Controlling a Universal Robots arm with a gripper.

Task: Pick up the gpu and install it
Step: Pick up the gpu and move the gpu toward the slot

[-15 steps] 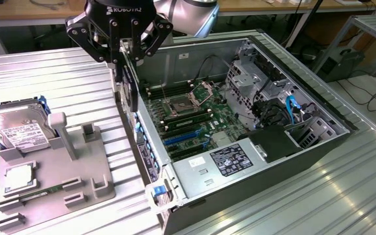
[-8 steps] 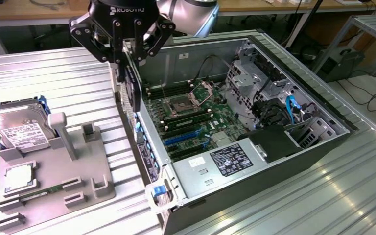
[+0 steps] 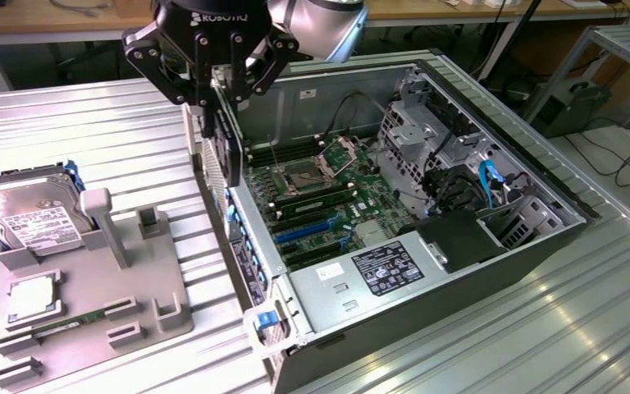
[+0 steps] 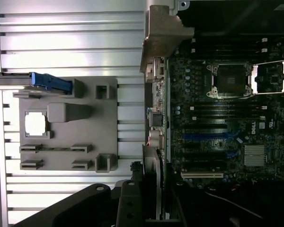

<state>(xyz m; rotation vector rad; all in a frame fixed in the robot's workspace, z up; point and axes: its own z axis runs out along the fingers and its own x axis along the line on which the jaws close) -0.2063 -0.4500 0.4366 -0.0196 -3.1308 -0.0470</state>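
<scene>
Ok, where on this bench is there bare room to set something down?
Bare ribbed table lies beyond the grey fixture, toward the exterior view's upper left, and again at its lower right past the case. The strip between fixture and case is narrow, and the gripper holds the gpu over the case wall beside it. Fixture and case interior are crowded.

I'm working in a robotics lab or test workshop, by the look of it. The desk (image 3: 85, 115) is ribbed aluminium profile, not office furniture. On it lies an open computer tower (image 3: 512, 238) with its motherboard (image 3: 326, 197) bared, beside a grey moulded fixture (image 3: 96, 320) slotted for loose parts. My gripper (image 3: 219, 92), clamped on the gpu (image 3: 224, 152), hangs over them. Behind run wooden workbenches (image 3: 30, 20), and cables (image 3: 627, 164) trail across the floor by a metal frame (image 3: 622, 37).
</scene>
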